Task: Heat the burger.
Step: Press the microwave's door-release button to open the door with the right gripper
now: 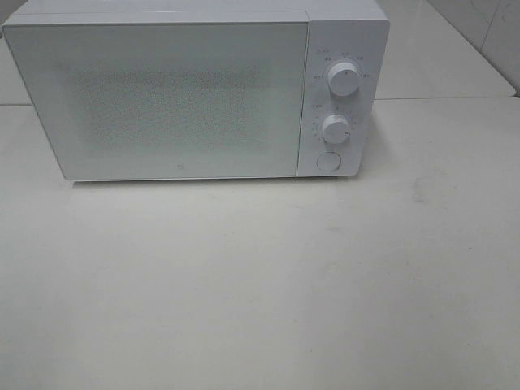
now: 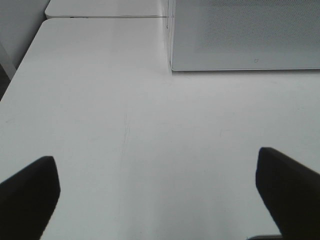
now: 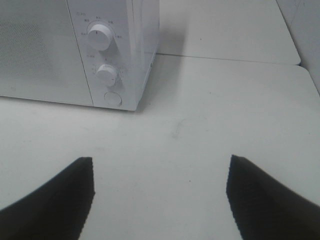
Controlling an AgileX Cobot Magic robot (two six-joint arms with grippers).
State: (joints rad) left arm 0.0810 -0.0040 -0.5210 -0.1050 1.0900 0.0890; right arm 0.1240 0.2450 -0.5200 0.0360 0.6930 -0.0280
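Nowhere is the burger visible, so its bearing cannot be told. Both the left gripper [image 2: 155, 197] and right gripper [image 3: 160, 200] gape empty. On the closed microwave [image 1: 162, 97], the round button [image 1: 328, 160], at its lower right, lies nearer the right one.

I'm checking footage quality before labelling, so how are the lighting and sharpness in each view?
Exterior high view: soft, even light; the microwave casts a thin shadow along its base. Left wrist view: the table is washed out, the left end effector a dark, soft-edged silhouette. Right wrist view: upper dial clear, right end effector equally dark.
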